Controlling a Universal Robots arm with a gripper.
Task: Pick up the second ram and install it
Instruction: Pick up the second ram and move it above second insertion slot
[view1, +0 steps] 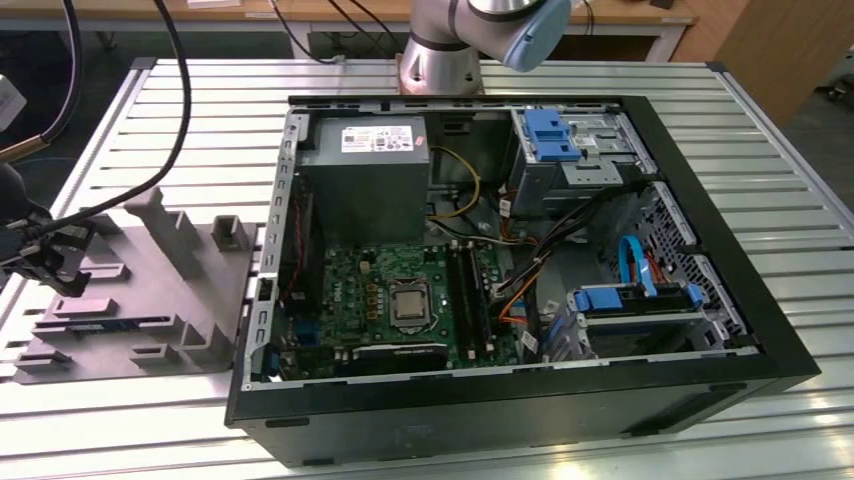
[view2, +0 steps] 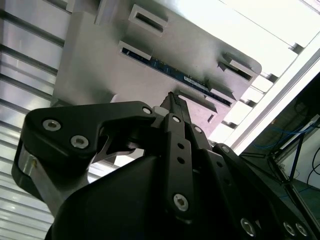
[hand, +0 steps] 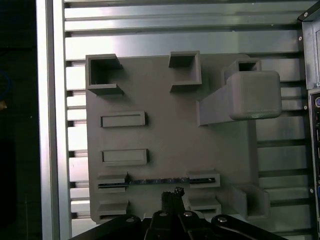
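- The gripper (hand: 172, 194) is seen with its black fingers (hand: 167, 200) pressed together, and nothing is pinched between them.
- Its tips are held over the second ram (hand: 157, 181), close beside it (no contact can be made out).
- The second ram is stood on its long edge in two slotted holders, and is shown as a thin dark blue strip in both wrist views (view2: 165, 67).
- The holders are carried by a gray fixture plate (hand: 165, 130), which is laid flat on the slatted metal table (hand: 175, 30).
- In the exterior view, the open computer case (view1: 534, 410) is set just to the plate's right.
- Inside it, the green motherboard (view1: 367, 285) is laid flat.
- The arm's base (view1: 441, 50) is mounted beyond the case.
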